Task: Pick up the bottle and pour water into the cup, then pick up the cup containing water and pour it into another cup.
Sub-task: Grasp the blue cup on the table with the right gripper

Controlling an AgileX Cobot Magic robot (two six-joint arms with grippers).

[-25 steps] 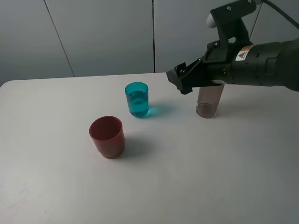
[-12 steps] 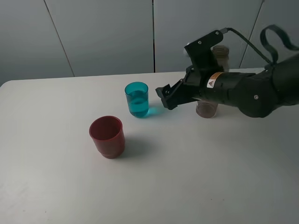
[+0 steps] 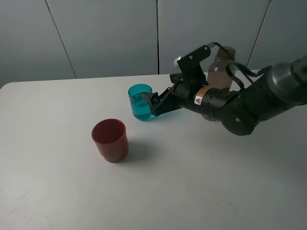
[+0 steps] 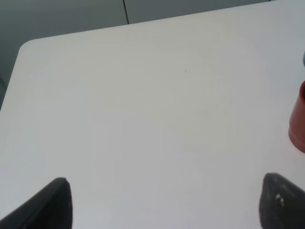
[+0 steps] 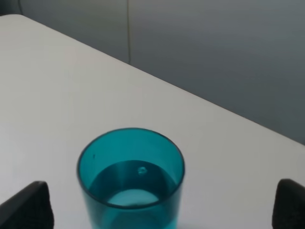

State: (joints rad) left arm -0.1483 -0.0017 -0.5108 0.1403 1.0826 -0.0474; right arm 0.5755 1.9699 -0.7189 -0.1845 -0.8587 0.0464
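The teal cup (image 3: 140, 102) stands upright toward the back of the white table, with water in it. My right gripper (image 3: 151, 105) is open just to its right, fingers pointing at it. In the right wrist view the cup (image 5: 130, 177) sits a little ahead of the gripper (image 5: 158, 209), centred between the two spread fingertips (image 5: 27, 206) and untouched. The red cup (image 3: 110, 140) stands empty in front and to the left. The grey-brown bottle (image 3: 221, 64) stands upright behind my right arm, partly hidden by it. My left gripper (image 4: 167, 205) is open over bare table, with the red cup (image 4: 299, 119) at the frame edge.
The white table (image 3: 192, 191) has a rounded far-left corner (image 4: 26, 47). Grey wall panels stand close behind its back edge. Nothing else lies on the tabletop besides the two cups and the bottle.
My right arm has left the bottle, swung left and come down, bringing the open gripper up to the teal cup. The bottle and both cups have stayed in place.
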